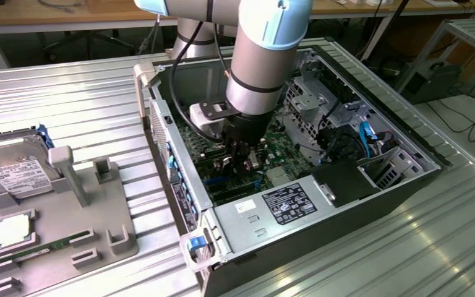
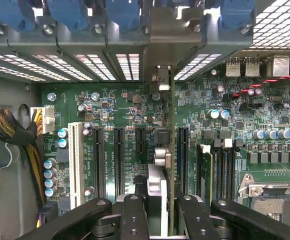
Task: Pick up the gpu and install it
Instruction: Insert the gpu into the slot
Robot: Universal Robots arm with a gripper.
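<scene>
While the pincer (image 2: pixel 157 210) pinches the gpu (image 2: pixel 171 150) edge-on above the motherboard (image 2: pixel 115 110), seating needs exact slot alignment.

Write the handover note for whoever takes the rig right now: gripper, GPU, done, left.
Gripper: shut on the GPU, down inside the PC case.
GPU: held edge-on over the motherboard, bracket toward the rear slot openings; whether it is seated cannot be told.
Done: card picked up and carried into the case.
Left: seating in the slot, release.
</scene>
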